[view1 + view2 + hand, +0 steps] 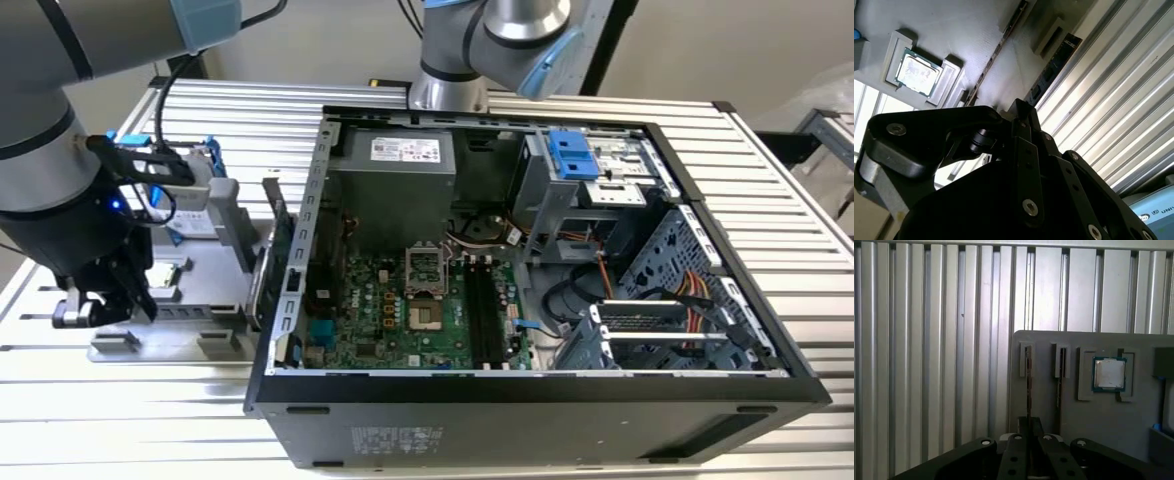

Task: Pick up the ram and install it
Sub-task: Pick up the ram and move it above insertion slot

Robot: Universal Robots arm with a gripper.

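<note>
First wrist view, nearest the lens: the gripper [1029, 429] sits right at the close end of the ram [1028, 382], which stands on edge in the outermost slot of the grey parts tray [1134, 430]; it is pinching the stick. Second wrist view agrees: dark-green stick along the tray's edge, held between the gripper's fingers. One slot over, what looks like a second stick [1059, 382], then the square processor chip [1109, 374]. For a clean pick, I'd say square up to the board, clamp across its flat faces and draw straight along the slot, no twist, clear of the neighbour. Farther off, in the exterior view, the open computer case [534, 395] shows its black memory slots [483, 310] beside the tray.
</note>
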